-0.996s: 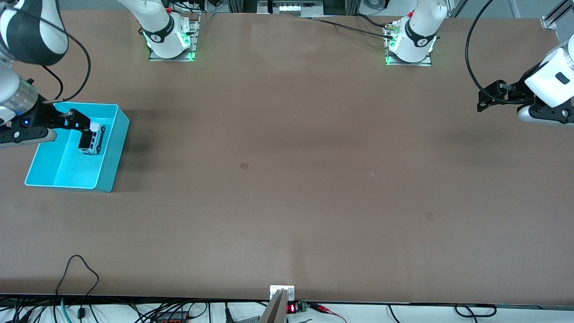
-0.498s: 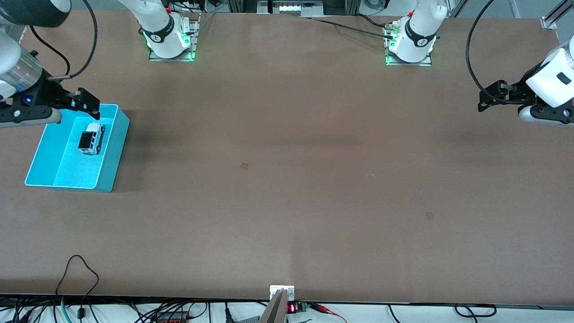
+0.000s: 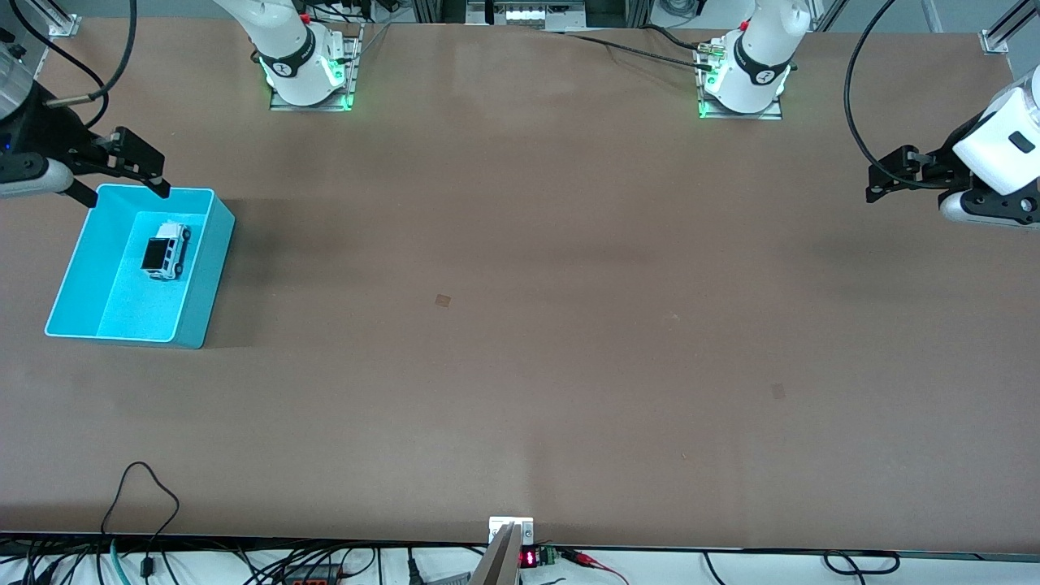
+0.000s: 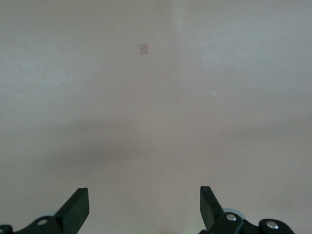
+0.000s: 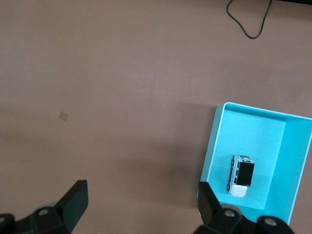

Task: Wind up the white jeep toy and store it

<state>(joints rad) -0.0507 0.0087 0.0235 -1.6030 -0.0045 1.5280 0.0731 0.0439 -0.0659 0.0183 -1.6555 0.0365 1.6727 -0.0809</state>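
The jeep (image 3: 166, 251) sits on its wheels inside the bin (image 3: 199, 313), up in the part of the bin farther from the front camera, with its black roof showing and nothing touching it. The right gripper (image 3: 114, 175) hangs empty, fingers spread wide, over the bin's rim farthest from the camera, so the jeep lies below it and toward the camera from the fingertips. In the right wrist view the jeep (image 5: 241, 175) shows clear of both fingers (image 5: 75, 202), though close to the right-hand one. The toy's long axis runs roughly along the bin's longer side, close to one wall, slightly angled. Over at the left arm's end of the table the left gripper (image 3: 890, 173) waits, fingers released too, holding nothing, with only bare table (image 4: 156, 97) under it. The right arm is by far the nearer one to the jeep. Judging by how things lie, the storing looks done: toy in, fingers off. If anything remains, it is simply clearing the right gripper away without clipping the bin wall.
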